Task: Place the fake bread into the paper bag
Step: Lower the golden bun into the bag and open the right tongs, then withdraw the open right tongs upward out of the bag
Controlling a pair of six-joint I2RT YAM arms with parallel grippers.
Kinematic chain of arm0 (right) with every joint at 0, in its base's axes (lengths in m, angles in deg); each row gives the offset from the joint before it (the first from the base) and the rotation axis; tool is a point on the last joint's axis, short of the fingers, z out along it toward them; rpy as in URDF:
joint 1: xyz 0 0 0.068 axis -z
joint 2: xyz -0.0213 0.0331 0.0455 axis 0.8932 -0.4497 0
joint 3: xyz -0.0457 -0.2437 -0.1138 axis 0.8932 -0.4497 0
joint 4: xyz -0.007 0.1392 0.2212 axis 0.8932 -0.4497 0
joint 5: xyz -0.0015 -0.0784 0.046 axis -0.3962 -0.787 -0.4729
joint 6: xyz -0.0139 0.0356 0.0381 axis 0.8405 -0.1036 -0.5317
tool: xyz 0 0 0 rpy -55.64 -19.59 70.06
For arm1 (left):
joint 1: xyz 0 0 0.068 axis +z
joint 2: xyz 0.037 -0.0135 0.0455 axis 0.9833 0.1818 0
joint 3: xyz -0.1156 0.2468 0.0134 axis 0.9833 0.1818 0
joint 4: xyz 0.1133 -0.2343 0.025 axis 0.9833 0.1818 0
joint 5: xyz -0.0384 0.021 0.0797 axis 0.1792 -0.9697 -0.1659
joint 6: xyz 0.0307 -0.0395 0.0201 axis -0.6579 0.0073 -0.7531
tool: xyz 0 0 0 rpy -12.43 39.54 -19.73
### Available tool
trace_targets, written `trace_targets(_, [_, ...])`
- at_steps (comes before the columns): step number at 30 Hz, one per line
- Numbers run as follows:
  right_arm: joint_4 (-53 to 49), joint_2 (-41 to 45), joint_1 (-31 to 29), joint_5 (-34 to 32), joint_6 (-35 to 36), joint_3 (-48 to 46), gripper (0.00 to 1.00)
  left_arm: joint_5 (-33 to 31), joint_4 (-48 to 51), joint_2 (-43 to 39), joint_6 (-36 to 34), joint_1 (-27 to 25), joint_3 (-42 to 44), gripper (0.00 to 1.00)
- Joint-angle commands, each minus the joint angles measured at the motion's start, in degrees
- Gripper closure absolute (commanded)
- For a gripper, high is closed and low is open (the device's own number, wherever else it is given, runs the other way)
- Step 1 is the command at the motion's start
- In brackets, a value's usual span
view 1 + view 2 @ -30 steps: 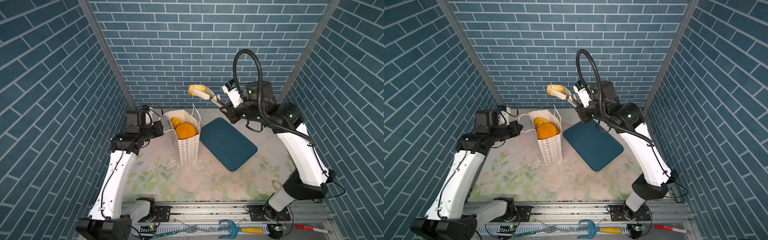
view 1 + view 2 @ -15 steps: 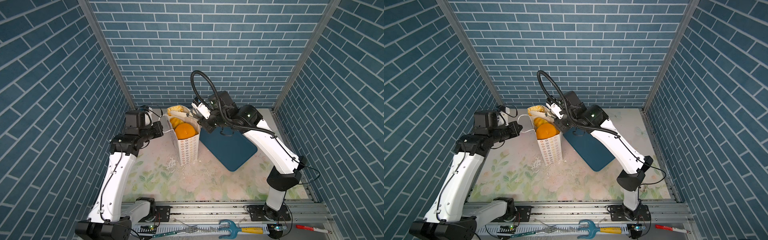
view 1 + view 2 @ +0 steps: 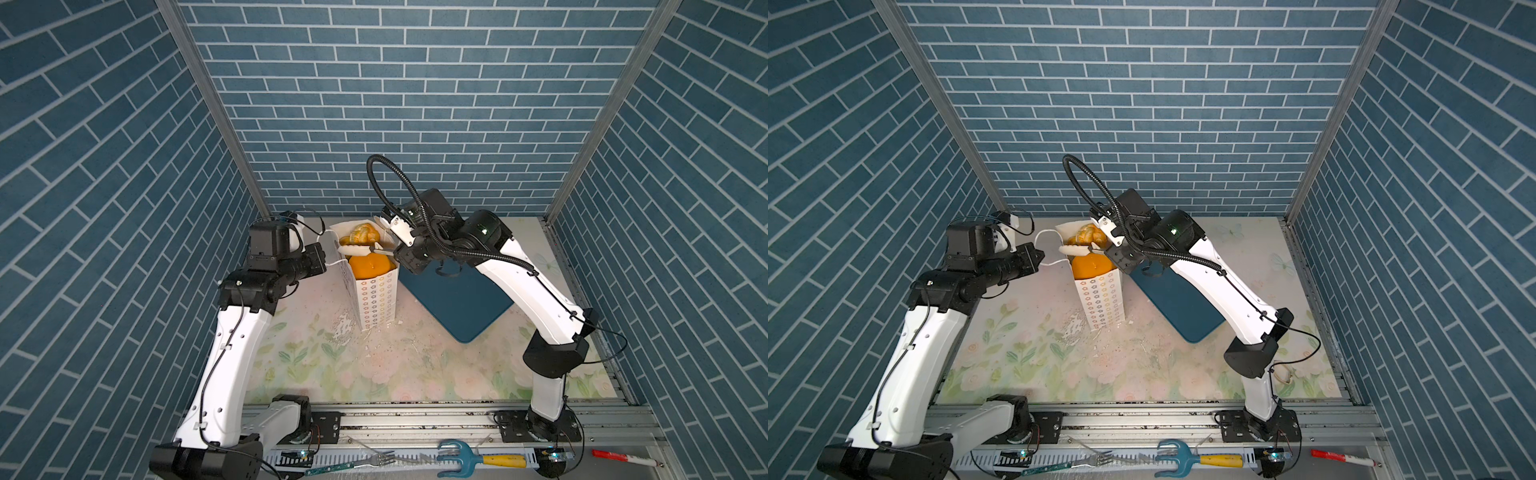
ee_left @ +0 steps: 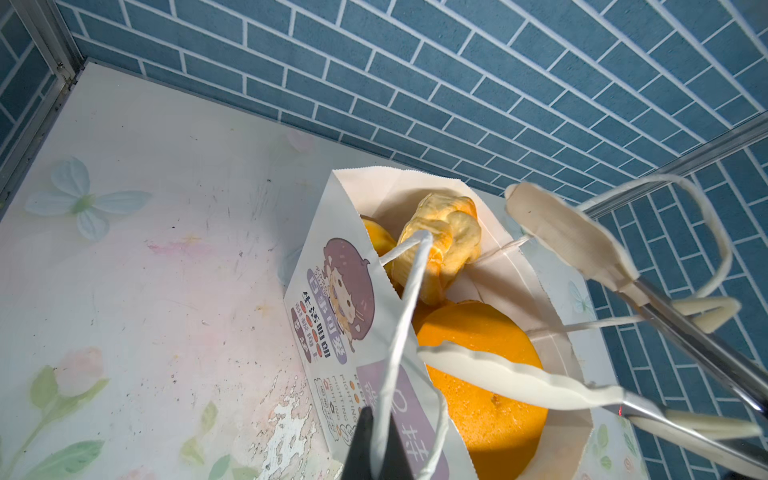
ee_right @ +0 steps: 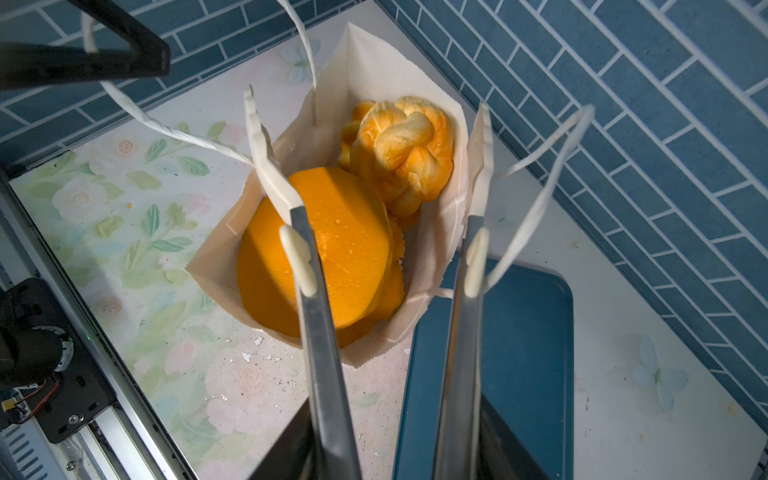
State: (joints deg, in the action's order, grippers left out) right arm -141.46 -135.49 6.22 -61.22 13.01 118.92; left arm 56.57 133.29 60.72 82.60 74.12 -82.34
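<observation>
Moved: right hand has come down from up high by the back wall to the mouth of the paper bag, and the knotted bun it carried now lies inside.
Right side: the two long fingers stand wide apart over the bag, with nothing held between them.
Left side: left hand is pinched tight on one cord handle and pulls that side of the bag toward itself.
Bread: the knotted bun sits at the far end of the bag, on top of another small bread. The thick round cake fills the near end, just beside the bun.
Bag: it stands upright on the desk with its top open. The loose handle loops out on the right side.
Desk: a flat blue tray lies just beside the bag.
Front rail: a fork, a blue hand rake and a red pen lie well apart from the bag.
</observation>
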Motion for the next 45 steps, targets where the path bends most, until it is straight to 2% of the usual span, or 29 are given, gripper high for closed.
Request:
trace_targets(1, [1.21,1.23,-0.68,-2.22,0.42,3.82,0.49,0.12,0.76,-0.33,-0.56,-0.35,0.43,1.00])
trace_targets(6, [0.91,0.88,-0.71,-2.69,0.24,4.32,0.62,0.06,0.90,-0.27,-0.73,-0.39,0.16,1.00])
trace_targets(15, [-2.46,-5.36,-1.11,-6.50,-1.51,3.93,0.70,-0.34,1.31,-1.02,-0.75,-0.38,0.67,1.00])
trace_targets(25, [-10.22,-7.46,-3.13,-1.43,-2.88,2.56,0.71,-0.36,1.23,-0.61,-1.01,-0.31,0.36,1.00])
trace_targets(37, [-0.08,-1.74,-3.35,-7.75,-1.71,7.72,0.69,-0.67,1.73,-0.06,-1.43,-0.30,-0.72,1.00])
trace_targets(45, [6.30,4.10,-3.14,-13.97,1.01,6.97,0.69,-0.38,2.45,0.62,-1.44,-0.24,-3.51,0.90])
